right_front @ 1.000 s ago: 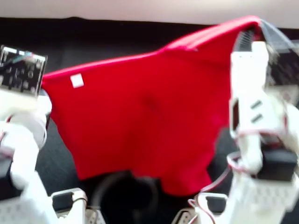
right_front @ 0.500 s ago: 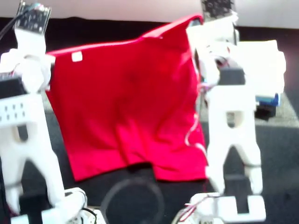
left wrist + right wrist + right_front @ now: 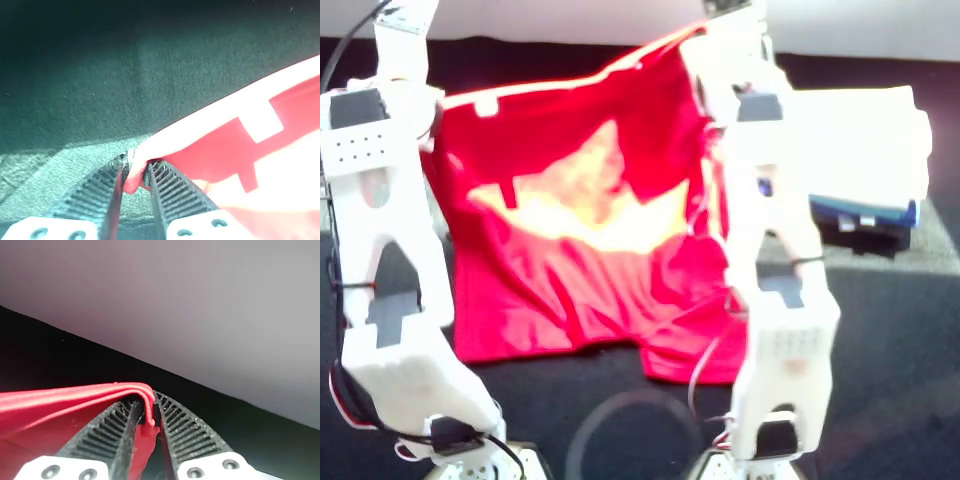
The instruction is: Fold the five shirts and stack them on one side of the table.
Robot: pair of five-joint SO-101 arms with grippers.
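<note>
Red fabric shirt, held spread crosswise: left gripper and right gripper each clamp an upper corner; lower part drapes on dark table.

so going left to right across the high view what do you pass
left arm → red shirt held up between the arms → right arm → stack of folded shirts
</note>
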